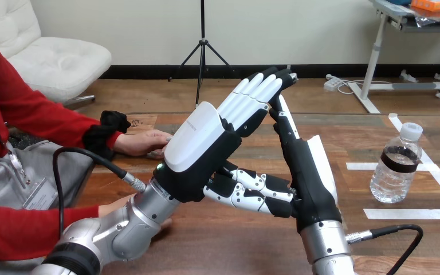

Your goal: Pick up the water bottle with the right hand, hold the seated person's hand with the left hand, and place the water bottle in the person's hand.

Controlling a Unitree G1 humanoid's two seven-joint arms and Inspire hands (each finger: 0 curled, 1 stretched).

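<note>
A clear water bottle [396, 169] with a white cap and dark label stands upright on the table at the right, apart from both hands. My left hand [198, 140] is raised over the table's middle, its white back toward me and its fingers straight, pointing up and right; it holds nothing. My right hand [309, 184] stands edge-on just right of it, loosely bent fingers [246, 193] reaching left under the left hand and one digit pointing up; it is empty. The person's hand [146, 143] rests on the table at the left, behind my left hand and not touching it.
White tape lines [412, 213] mark the wooden table around the bottle. The person's other hand [114, 205] lies near the table's left edge, partly hidden behind my left forearm. Bare table lies between my right hand and the bottle.
</note>
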